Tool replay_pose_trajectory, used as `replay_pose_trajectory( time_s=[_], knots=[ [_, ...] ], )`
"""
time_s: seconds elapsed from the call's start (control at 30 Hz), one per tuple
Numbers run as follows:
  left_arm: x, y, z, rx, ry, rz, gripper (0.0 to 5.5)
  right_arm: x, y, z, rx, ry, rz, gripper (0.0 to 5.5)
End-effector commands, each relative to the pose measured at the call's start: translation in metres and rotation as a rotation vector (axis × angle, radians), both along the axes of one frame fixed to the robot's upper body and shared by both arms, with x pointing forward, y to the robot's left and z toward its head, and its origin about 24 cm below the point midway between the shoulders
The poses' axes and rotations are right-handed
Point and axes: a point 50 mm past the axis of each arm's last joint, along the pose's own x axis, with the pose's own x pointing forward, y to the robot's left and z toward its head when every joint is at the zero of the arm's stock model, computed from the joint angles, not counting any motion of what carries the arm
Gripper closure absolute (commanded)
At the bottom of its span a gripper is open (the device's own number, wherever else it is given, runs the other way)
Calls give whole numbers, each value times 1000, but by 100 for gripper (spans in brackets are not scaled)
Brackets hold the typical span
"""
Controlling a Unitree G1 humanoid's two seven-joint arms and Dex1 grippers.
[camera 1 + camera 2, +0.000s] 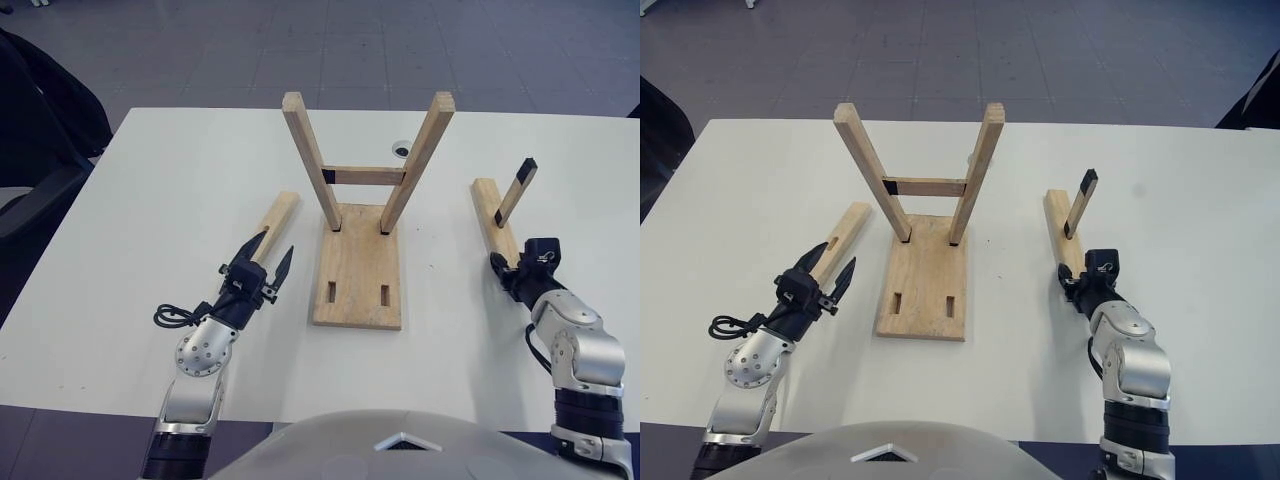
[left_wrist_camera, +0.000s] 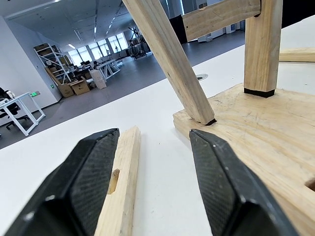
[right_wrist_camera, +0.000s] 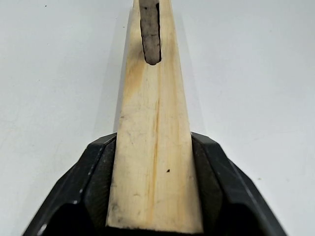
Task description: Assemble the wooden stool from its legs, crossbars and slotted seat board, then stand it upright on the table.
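Note:
The slotted seat board (image 1: 358, 268) lies flat mid-table. Two legs (image 1: 312, 160) joined by a crossbar (image 1: 364, 175) stand in its far slots; its two near slots are empty. A loose leg (image 1: 272, 224) lies left of the board. My left gripper (image 1: 270, 252) is open at that leg's near end, one finger (image 2: 93, 172) over the wood and the other finger (image 2: 221, 172) toward the board. Right of the board lies another leg (image 1: 493, 220) with a crossbar (image 1: 515, 191) sticking up from it. My right gripper (image 1: 508, 268) is shut on this leg's (image 3: 155, 147) near end.
The white table (image 1: 150, 200) has open room at the far left and far right. A round cable hole (image 1: 402, 151) sits behind the standing legs. A black cable (image 1: 172, 317) loops beside my left wrist. A dark chair (image 1: 40, 150) stands off the table's left edge.

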Motion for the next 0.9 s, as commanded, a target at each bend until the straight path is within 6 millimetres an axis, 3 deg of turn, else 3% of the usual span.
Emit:
replay_pose_trajectory(
  time_s=[0.03, 0.13, 0.2, 0.27, 0.43, 0.57, 0.63, 0.73, 0.9],
  knots=[
    [4, 4, 7, 1, -37, 22, 286, 26, 9, 50, -14, -249, 24, 348],
    [10, 14, 21, -36, -69, 69, 286, 41, 19, 86, 10, -377, 52, 348],
    [23, 36, 47, -175, -86, 148, 286, 49, 23, 123, 48, -499, 73, 348],
    [32, 47, 72, -335, -64, 118, 286, 51, 28, 151, 90, -590, 111, 348],
    [31, 29, 124, -638, 69, -209, 286, 48, 62, 190, 190, -651, 408, 348],
    [20, 19, 163, -776, 121, -429, 286, 44, 84, 209, 382, -668, 590, 348],
    [16, 10, 178, -842, 163, -530, 250, 42, 94, 213, 488, -643, 696, 348],
    [16, -6, 182, -922, 259, -605, 207, 36, 113, 206, 603, -557, 865, 348],
    [29, -26, 167, -961, 391, -651, 131, 29, 135, 192, 776, -430, 1049, 348]
  ],
)
